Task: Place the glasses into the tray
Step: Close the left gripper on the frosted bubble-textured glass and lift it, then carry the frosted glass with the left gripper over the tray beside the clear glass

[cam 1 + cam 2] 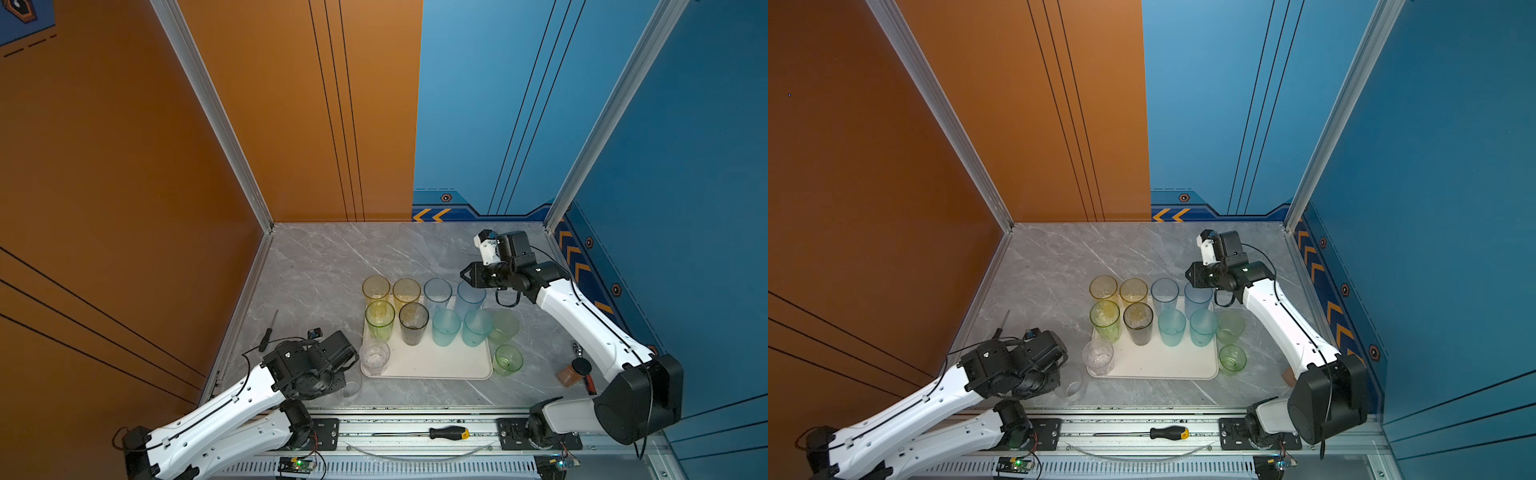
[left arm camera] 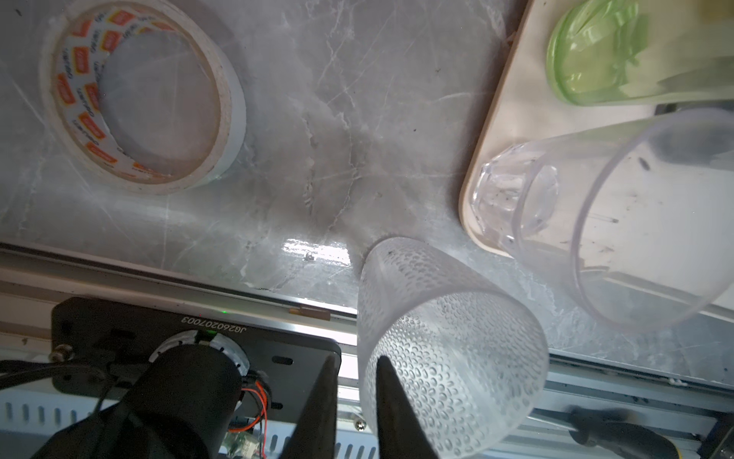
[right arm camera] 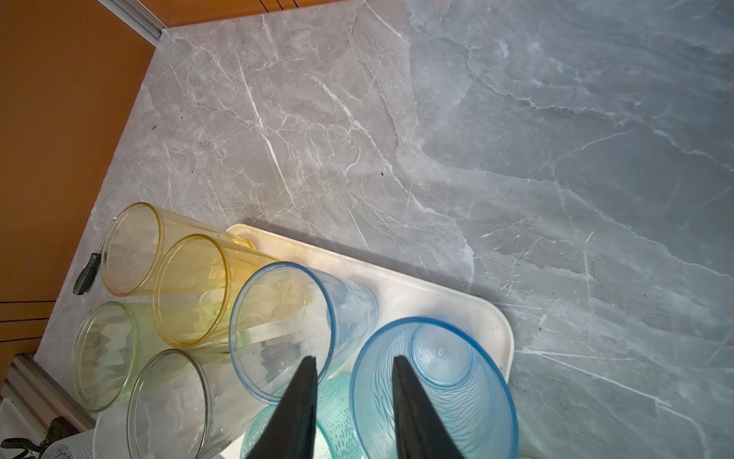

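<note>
Marble table [image 1: 332, 257] with tray [image 1: 428, 365], tape roll [image 2: 232, 115], jar [image 1: 571, 372]

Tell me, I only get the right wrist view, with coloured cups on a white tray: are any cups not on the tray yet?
Observer: Yes. In both top views a pale green glass and a short green glass stand on the table, beside the right edge of the tray.
Operator: Any others left out?
Observer: A clear dimpled glass stands on the table, just off the tray's near left corner.
Operator: What is the other arm doing?
Observer: The left end effector has one finger on either side of that glass's wall. I cannot tell whether it grips.
</note>
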